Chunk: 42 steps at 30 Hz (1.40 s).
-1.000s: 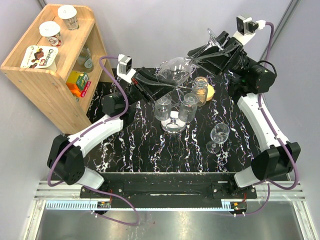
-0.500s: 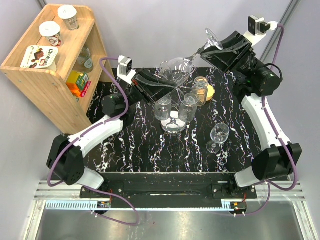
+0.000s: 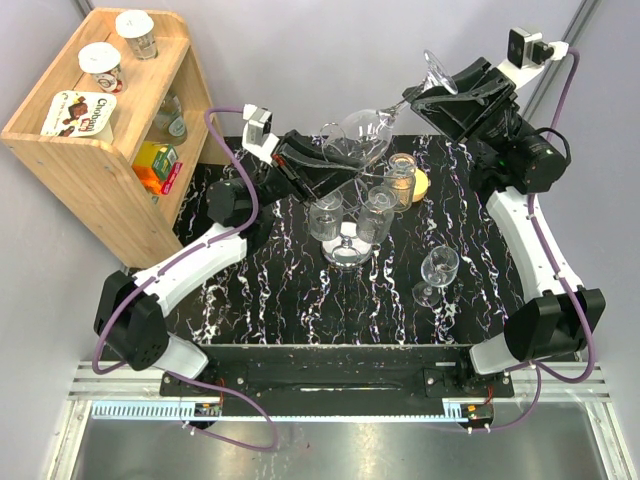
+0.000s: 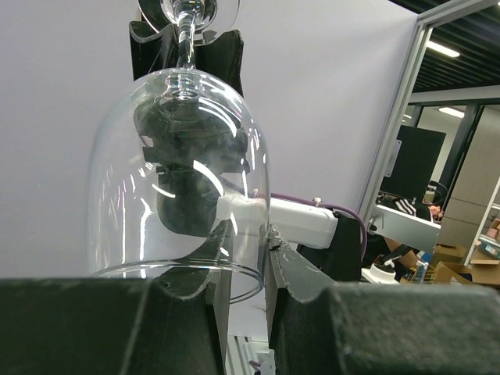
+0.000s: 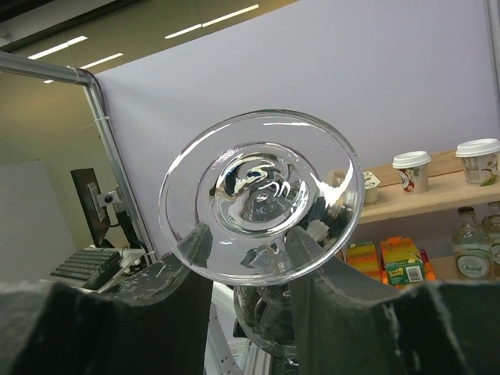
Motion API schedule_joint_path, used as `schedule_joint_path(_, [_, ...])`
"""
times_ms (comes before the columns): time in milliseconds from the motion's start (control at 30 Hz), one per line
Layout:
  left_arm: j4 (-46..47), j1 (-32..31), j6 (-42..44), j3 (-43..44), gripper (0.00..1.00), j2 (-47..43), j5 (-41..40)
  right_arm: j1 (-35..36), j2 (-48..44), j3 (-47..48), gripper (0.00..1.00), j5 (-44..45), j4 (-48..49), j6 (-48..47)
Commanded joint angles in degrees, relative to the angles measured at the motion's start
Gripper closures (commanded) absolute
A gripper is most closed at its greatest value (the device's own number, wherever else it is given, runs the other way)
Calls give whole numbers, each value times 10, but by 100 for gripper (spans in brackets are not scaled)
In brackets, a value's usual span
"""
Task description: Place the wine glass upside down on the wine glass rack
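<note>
Grips tilted wine glass by its bowl in clamped left pincer above wine glass rack, right pincer closing on its stem.

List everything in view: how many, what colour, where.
held wine glass: one, clear, in the air over the table's back
wine glass rack: one, chrome, table centre
hanging glasses: three, clear, upside down on the rack
standing wine glass: one, clear, right of the rack
jar: one, amber, behind the rack
shelf: one, wooden, far left, holding cups and bottles
table: one, black marbled
left gripper: one, black, at the held glass's bowl
right gripper: one, black, closing on its stem
</note>
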Motion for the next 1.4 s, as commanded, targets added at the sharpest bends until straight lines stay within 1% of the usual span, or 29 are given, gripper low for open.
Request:
schedule_joint_path(0, [-136, -18, 13, -7, 100, 27, 122, 8, -27, 40, 55, 43, 28, 15])
schedule_joint_path(133, [-181, -26, 43, -1, 100, 24, 131, 7, -19, 55, 58, 45, 28, 20])
schedule_joint_path(267, [-253, -37, 92, 9, 100, 24, 141, 7, -17, 68, 58, 43, 26, 25])
schedule_joint_path(400, [-311, -48, 128, 24, 100, 30, 140, 8, -17, 61, 58, 48, 22, 26])
schedule_joint_path(567, [-299, -55, 122, 25, 100, 39, 141, 8, -21, 50, 58, 45, 18, 19])
schedule_joint_path(633, [-281, -56, 109, 21, 100, 42, 139, 8, -23, 46, 62, 46, 16, 17])
schedule_joint_path(700, [-289, -56, 115, 22, 100, 42, 140, 8, -23, 46, 65, 47, 21, 20])
schedule_joint_path(767, [-302, -56, 125, 21, 100, 41, 141, 8, -21, 51, 71, 45, 19, 21])
schedule_joint_path(933, [-339, -58, 156, 14, 100, 33, 144, 8, -17, 63, 91, 45, 15, 28])
schedule_joint_path(1000, [-350, -57, 164, 14, 100, 31, 144, 7, -16, 67, 98, 43, 15, 28])
schedule_joint_path(1033, [-351, -58, 167, 14, 100, 30, 144, 7, -17, 66, 100, 44, 11, 29])
schedule_joint_path(1133, [-380, -58, 188, 21, 99, 31, 143, 7, -19, 68, 100, 35, 1, 26])
schedule_joint_path(1167, [-389, -58, 197, 22, 94, 31, 141, 7, -23, 68, 100, 32, -3, 24])
schedule_joint_path(1233, [-398, -56, 206, 25, 88, 31, 143, 7, -25, 75, 100, 25, -11, 21])
schedule_joint_path(1267, [-398, -56, 209, 25, 84, 31, 143, 7, -28, 78, 100, 20, -18, 20])
schedule_joint_path(1367, [-409, -56, 219, 29, 65, 30, 144, 8, -33, 93, 100, 8, -39, 13])
